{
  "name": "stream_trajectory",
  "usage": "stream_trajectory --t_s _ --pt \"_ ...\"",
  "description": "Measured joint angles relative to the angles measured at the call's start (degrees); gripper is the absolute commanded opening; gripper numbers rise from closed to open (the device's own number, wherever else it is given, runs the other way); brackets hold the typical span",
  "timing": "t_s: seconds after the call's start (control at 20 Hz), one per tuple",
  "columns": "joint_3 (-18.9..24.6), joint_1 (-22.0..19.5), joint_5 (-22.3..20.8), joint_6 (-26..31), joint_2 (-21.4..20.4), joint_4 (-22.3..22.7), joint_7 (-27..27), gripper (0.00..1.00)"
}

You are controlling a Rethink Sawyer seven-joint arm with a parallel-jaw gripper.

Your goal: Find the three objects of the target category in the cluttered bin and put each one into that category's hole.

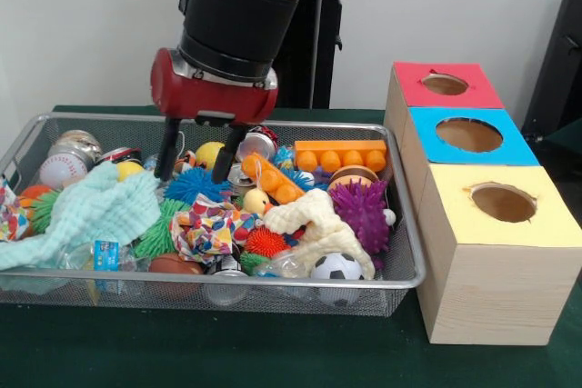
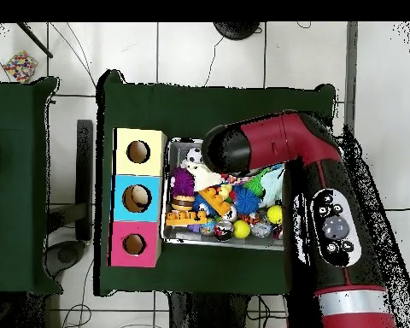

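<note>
A wire mesh bin [image 1: 405,252] holds a heap of toys. My gripper [image 1: 193,170] hangs open high above its front middle, both black fingers in the air nearer the front than a blue spiky ball [image 1: 195,187], with a yellow ball [image 1: 209,153] just behind; nothing is held. Around it lie a baseball [image 1: 61,170], a soccer ball [image 1: 337,267], a purple spiky ball [image 1: 361,211], an orange spiky ball [image 1: 265,242] and a small yellow ball [image 1: 255,201]. In the overhead view the red arm [image 2: 268,145] hides the gripper over the bin [image 2: 221,243].
Three wooden boxes stand beside the bin, each with a round hole: red top [image 1: 445,84], blue top [image 1: 469,134], yellow top [image 1: 503,202]. A mint cloth [image 1: 100,211], a cream rope toy [image 1: 314,220] and a patterned cloth [image 1: 207,229] cover other toys. An orange tray [image 1: 340,147] lies at the back.
</note>
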Motion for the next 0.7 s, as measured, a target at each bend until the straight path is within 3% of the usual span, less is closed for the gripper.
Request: stream_trajectory --t_s 0.7 --pt "2.67 -1.77 -0.56 -0.01 4.54 -0.02 0.00 1.00"
